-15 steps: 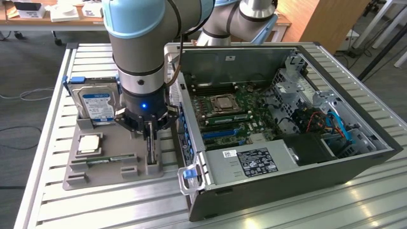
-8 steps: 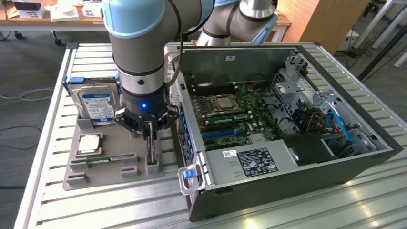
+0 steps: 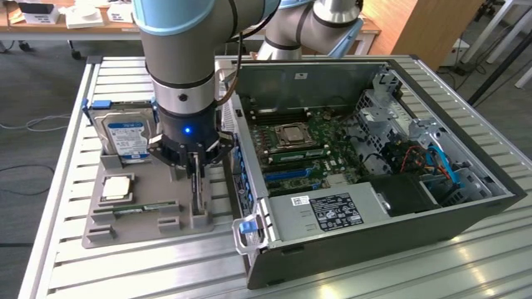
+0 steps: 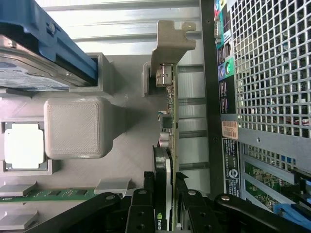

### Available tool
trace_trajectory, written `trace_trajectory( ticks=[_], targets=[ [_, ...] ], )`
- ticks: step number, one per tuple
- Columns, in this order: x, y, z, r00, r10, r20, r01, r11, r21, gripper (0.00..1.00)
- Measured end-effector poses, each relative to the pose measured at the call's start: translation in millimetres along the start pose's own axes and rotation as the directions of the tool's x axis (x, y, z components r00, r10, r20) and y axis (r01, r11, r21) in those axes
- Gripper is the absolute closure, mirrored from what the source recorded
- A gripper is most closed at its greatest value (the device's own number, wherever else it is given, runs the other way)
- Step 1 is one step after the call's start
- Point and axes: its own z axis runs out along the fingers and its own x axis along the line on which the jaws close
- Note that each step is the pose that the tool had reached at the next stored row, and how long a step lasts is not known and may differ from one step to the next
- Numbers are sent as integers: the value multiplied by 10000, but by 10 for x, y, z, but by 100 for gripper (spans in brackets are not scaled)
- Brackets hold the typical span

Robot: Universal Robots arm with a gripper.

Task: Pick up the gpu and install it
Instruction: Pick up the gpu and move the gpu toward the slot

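Where gpu (image 4: 168, 116) stands, fingers (image 4: 140, 213) clamp it

The gripper (image 4: 164, 191) straddles the gpu (image 4: 169, 121), its fingers (image 4: 141, 208) pressed against both faces of the card. The card stands on edge in a grey holder (image 4: 77, 126), with its metal bracket (image 4: 167, 46) at the far end. The computer case (image 4: 267, 63), with its mesh wall, runs just beside it. The holder also carries a CPU (image 4: 23, 145), a green memory stick (image 4: 48, 194) and a blue-framed hard drive (image 4: 43, 58).
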Motion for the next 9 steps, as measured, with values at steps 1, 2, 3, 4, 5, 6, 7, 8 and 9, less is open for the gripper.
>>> trace_trajectory(
  ticks=[1,2,3,4,5,6,7,8,9],
  targets=[
    [-1,1,-29,10000,0,0,0,10000,0,73],
    [-1,3,-57,10000,-1,0,1,10000,0,73],
    [-2,4,-86,10000,0,-1,0,10000,1,73],
    [-2,5,-114,10000,0,1,0,10000,0,73],
    [-3,7,-142,10000,0,1,0,10000,0,73],
    [-3,8,-172,10000,0,0,0,10000,0,73],
    [-4,10,-208,10000,-1,0,1,10000,0,73],
    [-4,11,-242,10000,0,1,0,10000,0,73],
    [-5,13,-277,10000,-1,0,1,10000,1,73]
  ],
)
